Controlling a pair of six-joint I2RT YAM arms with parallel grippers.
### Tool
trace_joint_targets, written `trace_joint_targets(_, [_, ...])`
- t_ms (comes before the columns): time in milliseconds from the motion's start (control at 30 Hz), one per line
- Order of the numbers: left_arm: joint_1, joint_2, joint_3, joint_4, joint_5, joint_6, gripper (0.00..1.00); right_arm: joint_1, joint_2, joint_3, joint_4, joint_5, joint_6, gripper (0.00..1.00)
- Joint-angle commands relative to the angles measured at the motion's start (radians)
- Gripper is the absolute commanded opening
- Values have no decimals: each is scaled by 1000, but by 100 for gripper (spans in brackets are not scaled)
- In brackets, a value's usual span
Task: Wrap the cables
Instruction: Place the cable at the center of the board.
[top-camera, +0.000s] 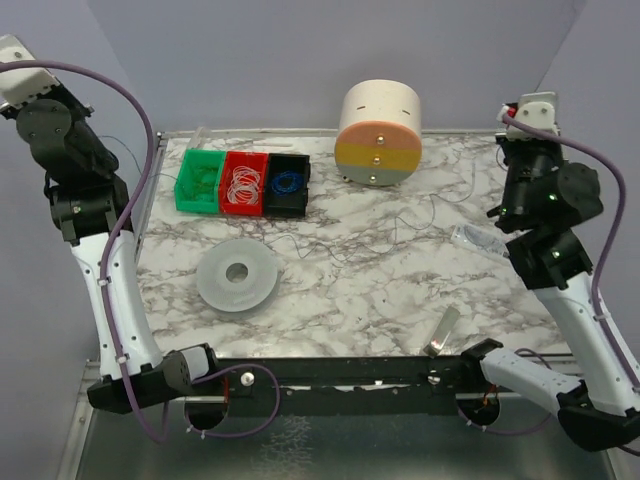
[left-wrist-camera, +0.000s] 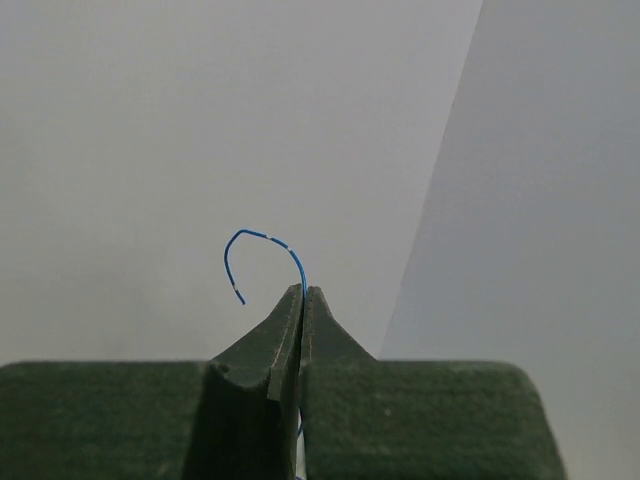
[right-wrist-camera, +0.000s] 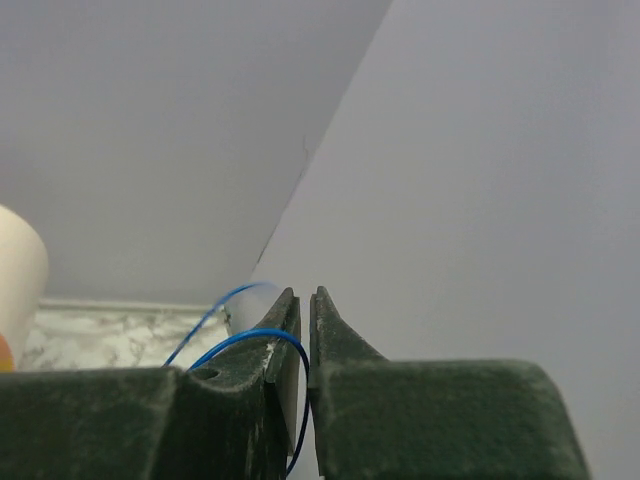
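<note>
You're at the start of the wrap, by my reading: both hands are up off the marble tabletop (top-camera: 330, 320) and each has hold of the thin dark wire (top-camera: 300, 243), with no turns wound yet. Most of the wire lies loose and squiggly just beyond the frosted round spool (top-camera: 237, 275) and trails away to the spool's right. Your left hand (left-wrist-camera: 303, 292) is clamped tight on it, with a short curl standing above the tips. Your right hand (right-wrist-camera: 305, 295) is drawn nearly together, and the wire loops over one finger and runs down the slit. The next move probably calls for gathering the slack towards the spool without snagging. Only the wrist views show these grips, and there the wire reads blue. Only the top view shows the slack and the spool.
</note>
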Motion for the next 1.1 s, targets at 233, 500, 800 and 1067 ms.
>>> trace_joint_targets(233, [6, 34, -415, 139, 120, 61, 0, -382, 151, -107, -337, -450, 417, 5])
trace_joint_targets(500, [5, 39, -554, 121, 169, 80, 0, -582, 311, -154, -405, -527, 509, 5])
trace_joint_targets(800, [5, -30, -707, 81, 334, 34, 0, -793, 482, -104, -478, -597, 583, 44])
trace_joint_targets(1067, [5, -76, -705, 45, 510, -20, 0, -806, 464, -67, -518, -662, 545, 60])
